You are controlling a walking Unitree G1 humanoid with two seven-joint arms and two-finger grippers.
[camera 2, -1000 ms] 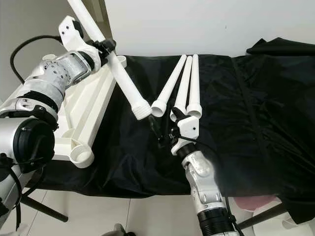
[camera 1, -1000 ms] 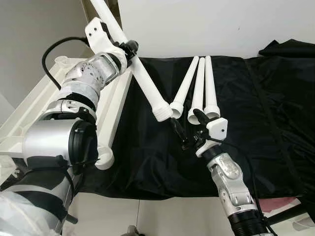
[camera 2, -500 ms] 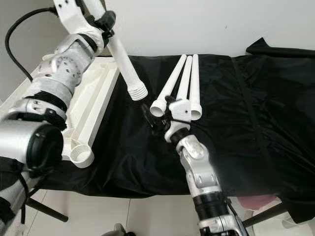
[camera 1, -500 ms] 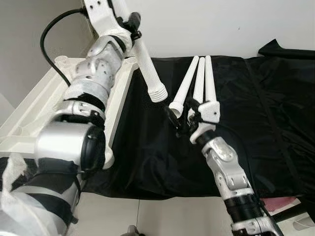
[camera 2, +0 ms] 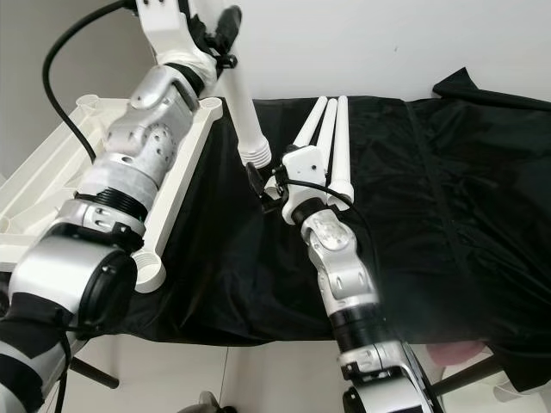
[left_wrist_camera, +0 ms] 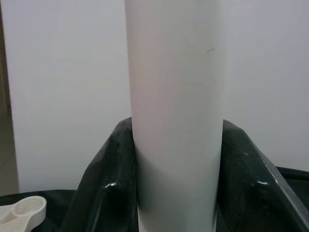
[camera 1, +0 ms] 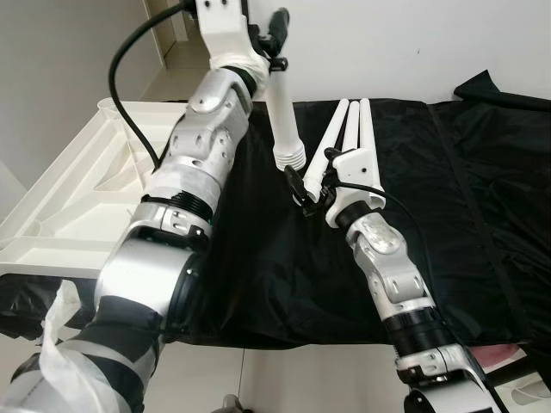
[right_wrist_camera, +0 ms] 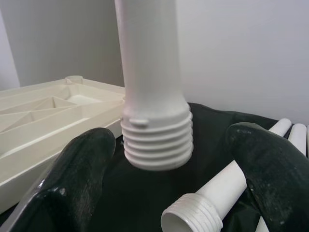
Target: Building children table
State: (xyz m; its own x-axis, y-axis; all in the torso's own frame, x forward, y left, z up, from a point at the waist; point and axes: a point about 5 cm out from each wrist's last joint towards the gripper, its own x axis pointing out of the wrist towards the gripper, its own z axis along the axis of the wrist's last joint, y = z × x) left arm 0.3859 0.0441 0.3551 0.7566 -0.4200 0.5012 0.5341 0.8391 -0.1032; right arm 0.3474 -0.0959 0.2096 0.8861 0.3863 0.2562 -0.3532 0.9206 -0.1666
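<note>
1. At the left of the frame, the white tabletop [camera 1: 77, 189] is seen lying upside down on the black cloth [camera 1: 448, 215], ribs upward; a threaded corner socket [camera 2: 145, 274] at its near edge is empty, and no leg is seen fitted to it.
2. At upper centre, one table leg [camera 1: 284, 120] is held almost upright by the left gripper [camera 1: 274, 34], whose fingers [left_wrist_camera: 106, 188] are closed on the shaft either side; the threaded end [right_wrist_camera: 157, 140] hangs clear above the cloth.
3. Just below and right of that end, the right gripper [camera 1: 303, 185] is held with its fingers [right_wrist_camera: 77, 179] spread wide on either side of the thread, touching nothing.
4. At centre right, three more legs [camera 1: 349, 146] are left lying side by side on the cloth, threaded ends toward the robot.
5. The work is judged to be at an early stage: all four legs remain to be screwed in, and only the first is in hand.
</note>
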